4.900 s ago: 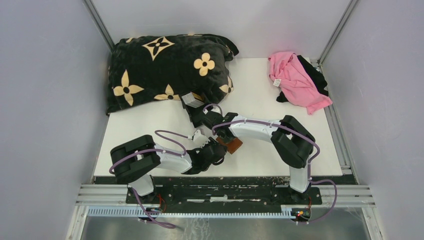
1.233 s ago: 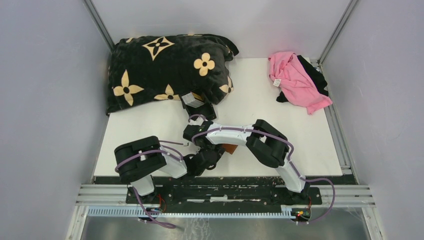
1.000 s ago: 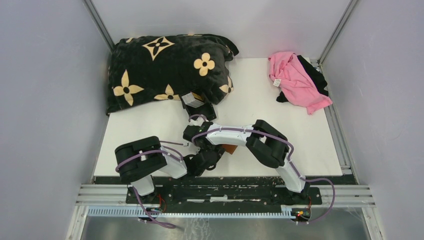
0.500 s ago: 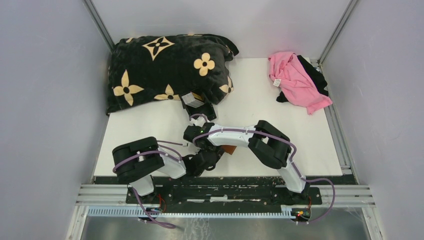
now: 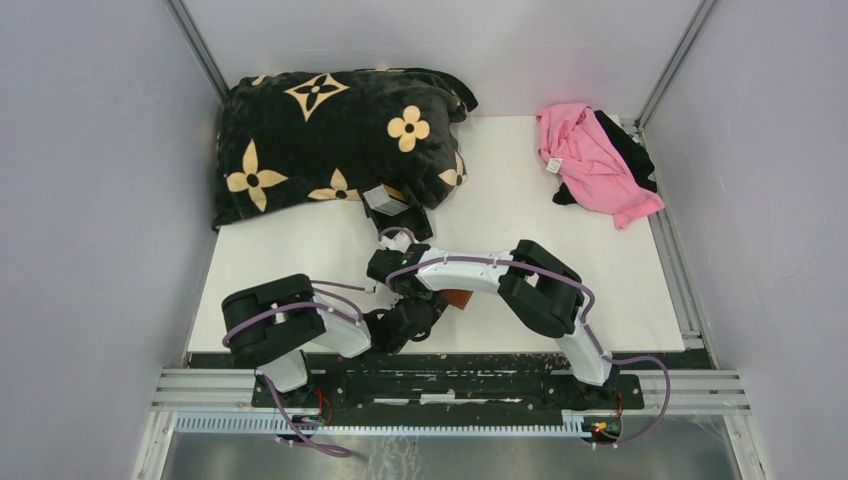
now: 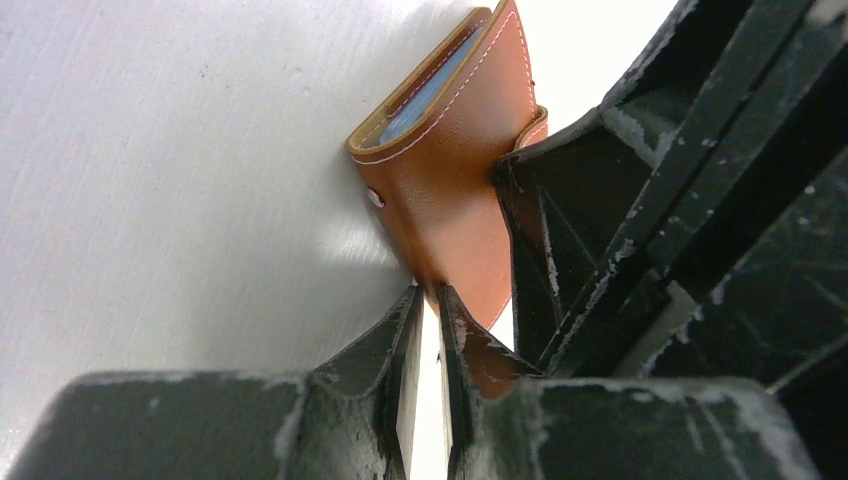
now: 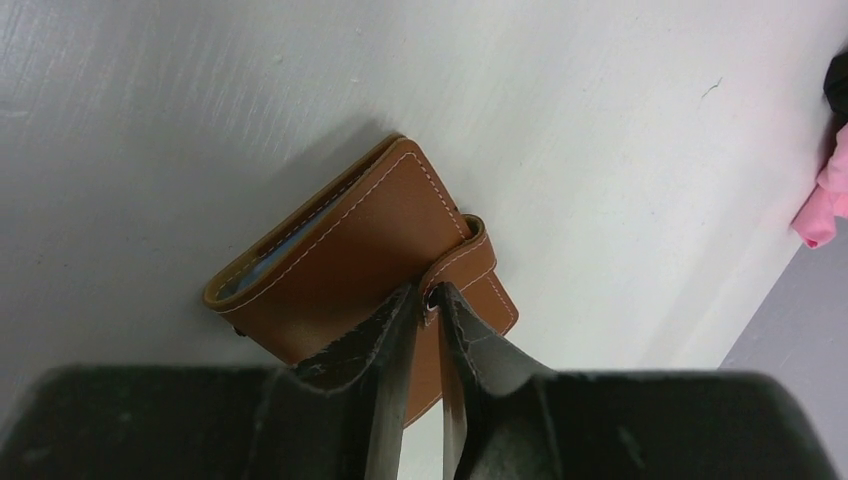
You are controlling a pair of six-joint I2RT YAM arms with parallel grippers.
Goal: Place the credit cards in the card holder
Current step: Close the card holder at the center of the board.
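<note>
The brown leather card holder (image 6: 450,170) (image 7: 350,250) lies folded on the white table, with its snap tab wrapped round the edge. Grey-blue plastic sleeves show edge-on inside the fold. My left gripper (image 6: 430,298) is shut on the holder's near corner. The right gripper (image 7: 430,295) pinches the end of the snap tab between narrow fingertips. In the top view only a sliver of the holder (image 5: 459,297) shows under the right arm. A pale grey stack, seemingly cards (image 5: 383,200), sits in a black tray at the blanket's edge.
A black blanket with cream flowers (image 5: 330,130) fills the back left. A pink and black cloth (image 5: 595,160) lies at the back right. The black tray (image 5: 408,218) stands just beyond the arms. Both arms cross close together near the table's front edge.
Since about five seconds ago the right arm has swung left and nearer, covering most of the holder. Over the last second both arms have barely moved.
</note>
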